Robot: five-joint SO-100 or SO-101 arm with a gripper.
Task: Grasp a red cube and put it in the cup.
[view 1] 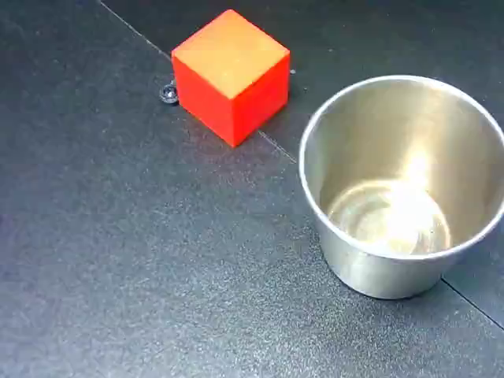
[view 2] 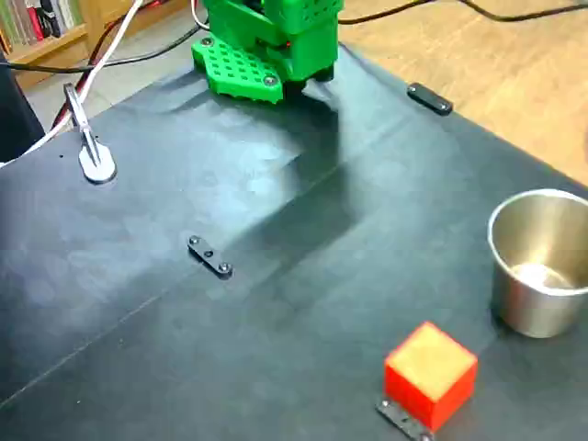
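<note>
One black mat (view 2: pixel 276 303) w/ seam, wood floor (view 2: pixel 514 83) beyond; claw unseen.

One fixed view is set close above the dark matte table surface (view 1: pixel 142 260), tilted steeply downward, so that the interior of the shiny round stainless-steel cup (view 1: pixel 402 185) is seen; the bright red-orange cube (view 1: pixel 231 75) is framed up and to the left of that cup. The other fixed view is placed farther back and higher, directed obliquely across the table surface (view 2: pixel 184 340) toward the green plastic arm base (view 2: pixel 271 46), with the cup (view 2: pixel 540 262) at the right edge. The cup and cube (view 2: pixel 430 372) are shared by both fixed views.
</note>
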